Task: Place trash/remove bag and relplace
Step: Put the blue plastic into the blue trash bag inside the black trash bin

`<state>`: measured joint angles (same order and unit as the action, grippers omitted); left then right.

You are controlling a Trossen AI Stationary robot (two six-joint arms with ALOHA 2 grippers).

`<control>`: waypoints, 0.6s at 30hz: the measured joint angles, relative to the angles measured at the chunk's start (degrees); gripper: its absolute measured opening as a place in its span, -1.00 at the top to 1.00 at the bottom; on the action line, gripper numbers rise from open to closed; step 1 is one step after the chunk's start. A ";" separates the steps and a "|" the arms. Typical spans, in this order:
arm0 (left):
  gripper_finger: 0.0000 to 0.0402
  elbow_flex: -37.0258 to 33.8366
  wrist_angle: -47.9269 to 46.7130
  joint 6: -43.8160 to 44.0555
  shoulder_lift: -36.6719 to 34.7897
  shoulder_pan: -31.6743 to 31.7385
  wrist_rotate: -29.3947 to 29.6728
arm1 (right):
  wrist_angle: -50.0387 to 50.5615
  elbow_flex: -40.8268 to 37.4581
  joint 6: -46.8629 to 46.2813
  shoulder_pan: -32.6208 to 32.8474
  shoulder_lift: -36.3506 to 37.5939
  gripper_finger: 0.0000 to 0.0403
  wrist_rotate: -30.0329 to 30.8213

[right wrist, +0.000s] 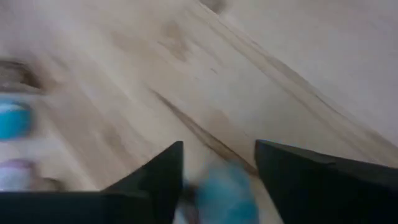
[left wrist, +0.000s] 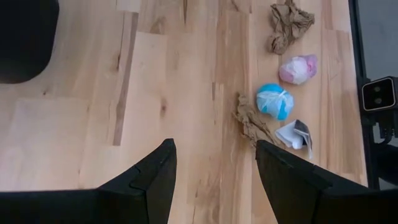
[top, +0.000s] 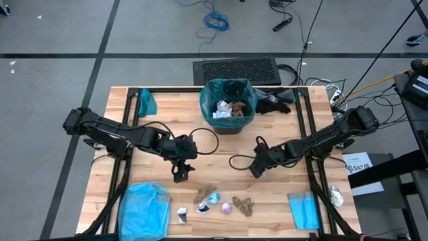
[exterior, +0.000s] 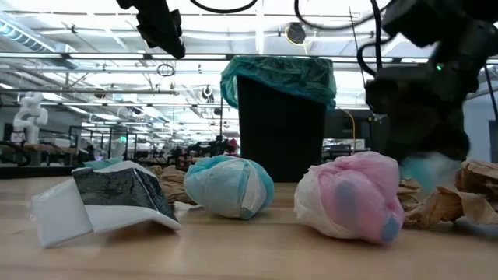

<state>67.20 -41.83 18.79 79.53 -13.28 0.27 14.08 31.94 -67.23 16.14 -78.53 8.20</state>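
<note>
High view shows you both grippers, the left [top: 181, 175] parted and empty, the right holding a piece of light-blue trash, over the table [top: 221, 167]; trash [top: 215, 199] lies near the front edge.

Bench [top: 221, 167]: pale wood planks, smooth matt finish, visible grain. Bin [exterior: 282, 132]: matt black plastic. Bag [top: 208, 100]: thin teal-green plastic, crinkled, slightly glossy. Trash [top: 243, 205]: crumpled brown paper, rough; pink wrapper [exterior: 352, 194] and blue wrapper [exterior: 230, 185] of wrinkled film.

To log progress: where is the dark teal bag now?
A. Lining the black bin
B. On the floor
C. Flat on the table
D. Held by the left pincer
A: the bag is folded over the rim of the bin, with trash inside.
</note>
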 joint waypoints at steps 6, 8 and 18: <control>-0.06 0.00 -0.07 0.00 0.00 0.12 0.00 | 1.92 0.05 -2.77 1.53 -2.52 0.92 -0.17; -0.06 0.00 -0.09 0.01 0.00 0.12 0.24 | 0.98 0.05 -4.05 1.86 -2.65 0.94 0.39; -0.06 0.00 -1.24 0.43 0.00 0.11 -0.24 | 4.42 0.41 -2.95 12.20 14.06 0.69 -1.68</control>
<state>67.20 -43.07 19.22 79.53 -13.17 0.03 18.50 32.35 -70.17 28.34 -64.46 6.52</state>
